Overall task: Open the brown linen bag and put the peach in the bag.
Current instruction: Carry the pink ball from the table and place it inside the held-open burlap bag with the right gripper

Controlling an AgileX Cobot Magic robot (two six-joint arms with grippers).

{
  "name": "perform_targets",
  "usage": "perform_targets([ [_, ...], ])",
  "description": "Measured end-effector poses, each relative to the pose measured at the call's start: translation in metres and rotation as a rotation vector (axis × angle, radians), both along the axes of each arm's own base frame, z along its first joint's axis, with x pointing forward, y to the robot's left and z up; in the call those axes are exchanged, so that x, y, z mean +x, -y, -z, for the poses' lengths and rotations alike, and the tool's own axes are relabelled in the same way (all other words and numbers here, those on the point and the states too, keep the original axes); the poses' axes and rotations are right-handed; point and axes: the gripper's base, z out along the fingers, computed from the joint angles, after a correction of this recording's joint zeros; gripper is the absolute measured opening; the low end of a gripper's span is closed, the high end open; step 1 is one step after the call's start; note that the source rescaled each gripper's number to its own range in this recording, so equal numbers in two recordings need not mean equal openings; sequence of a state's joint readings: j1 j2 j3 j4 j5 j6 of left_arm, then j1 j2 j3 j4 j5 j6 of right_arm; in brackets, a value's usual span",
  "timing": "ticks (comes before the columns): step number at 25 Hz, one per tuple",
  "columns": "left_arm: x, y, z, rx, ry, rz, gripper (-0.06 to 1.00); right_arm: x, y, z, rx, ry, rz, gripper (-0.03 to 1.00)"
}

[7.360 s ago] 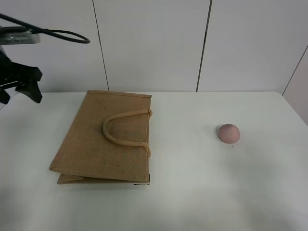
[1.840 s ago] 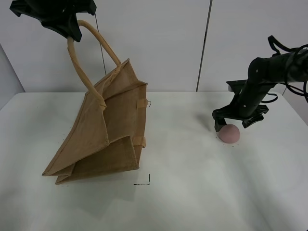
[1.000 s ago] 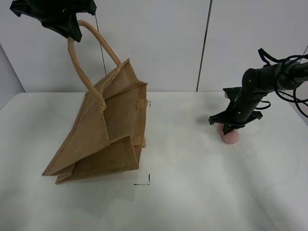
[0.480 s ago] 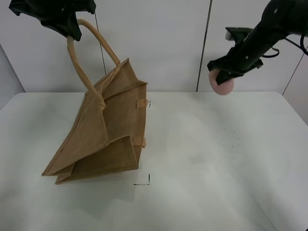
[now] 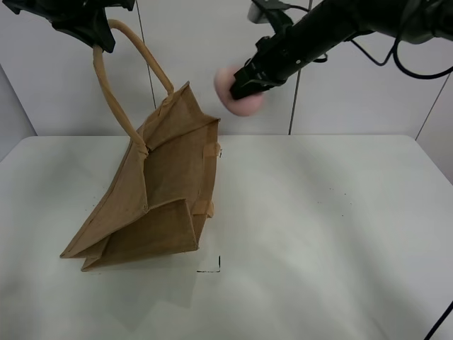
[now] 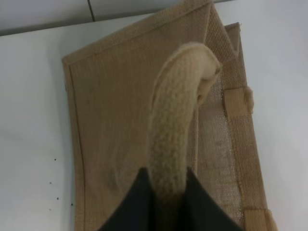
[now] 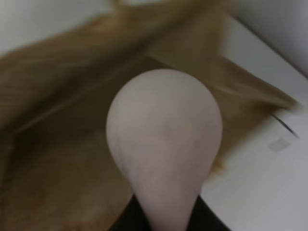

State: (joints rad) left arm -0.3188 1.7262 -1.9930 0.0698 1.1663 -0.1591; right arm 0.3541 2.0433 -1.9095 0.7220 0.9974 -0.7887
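The brown linen bag hangs tilted over the left of the table, its lower edge resting on the surface and its mouth facing up and right. My left gripper is shut on one of its pale loop handles and holds it high. My right gripper is shut on the pink peach, carried in the air just right of and above the bag's top corner. In the right wrist view the peach fills the middle, with the bag's woven cloth blurred behind it.
A white table lies under everything, with a small black corner mark near the bag's base. White wall panels stand behind. The right arm's cables trail at the upper right.
My right arm has lifted the peach off the table and carried it left, from the right side to just beside the bag's top. The left gripper has raised the handle high, pulling the bag up from lying flat.
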Motion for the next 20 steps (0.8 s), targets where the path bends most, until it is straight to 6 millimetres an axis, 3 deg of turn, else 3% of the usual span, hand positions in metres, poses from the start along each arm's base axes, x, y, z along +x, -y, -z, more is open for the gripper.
perform_targets([
  [9,-0.001,0.000,-0.001,0.001,0.002,0.002,0.00,-0.003,-0.042,0.054,0.018,-0.072,-0.200,0.00],
  [15,-0.001,0.000,-0.001,0.001,0.002,0.002,0.00,0.005,-0.055,0.089,0.071,-0.099,-0.227,0.00],
  [20,-0.001,0.000,-0.001,0.001,0.002,0.002,0.00,0.004,-0.082,0.116,0.085,-0.064,-0.211,0.00],
])
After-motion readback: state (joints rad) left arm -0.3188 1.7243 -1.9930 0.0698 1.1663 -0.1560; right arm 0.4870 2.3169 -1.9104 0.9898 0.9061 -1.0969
